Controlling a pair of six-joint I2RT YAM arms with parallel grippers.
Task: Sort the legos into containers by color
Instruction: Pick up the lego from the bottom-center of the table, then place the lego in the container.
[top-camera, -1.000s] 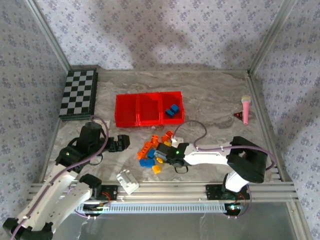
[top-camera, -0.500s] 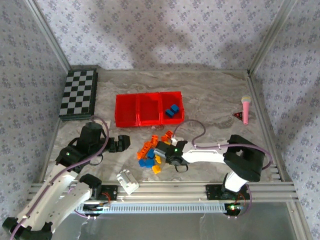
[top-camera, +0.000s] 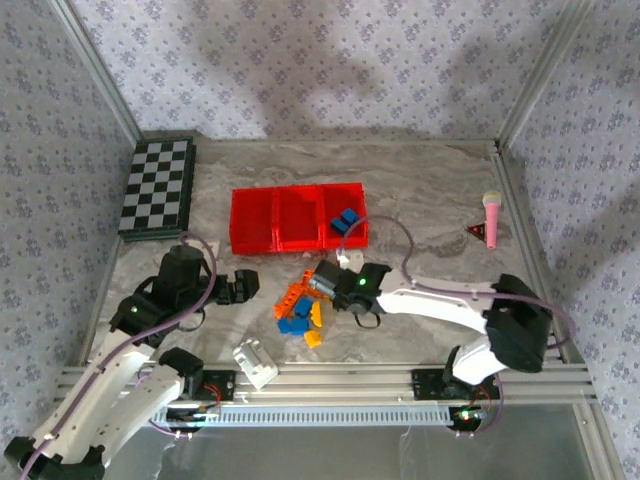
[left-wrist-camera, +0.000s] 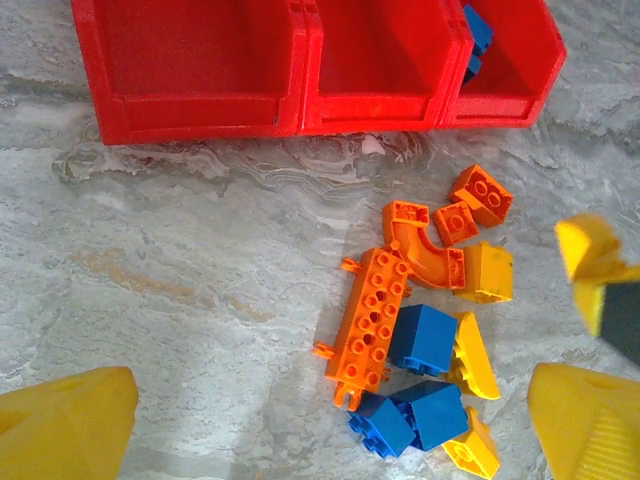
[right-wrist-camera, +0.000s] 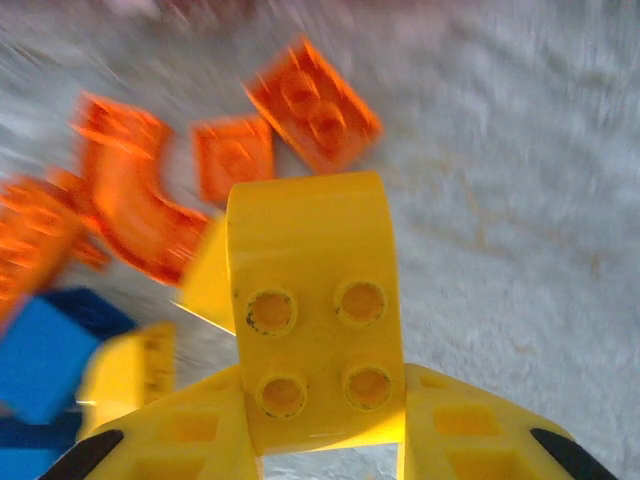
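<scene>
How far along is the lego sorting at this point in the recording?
Done: blue bricks sit in the right bin. In hand: the right gripper has its jaws closed on a yellow brick. Left: a pile of orange, yellow and blue bricks lies loose on the table; the left bin and middle bin are empty.

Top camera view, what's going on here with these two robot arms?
The right tool grips a yellow studded plastic brick by the loose pile of orange, yellow and blue bricks. The left tool hangs open beside it. In the row of red plastic bins, the right one holds blue bricks.
</scene>
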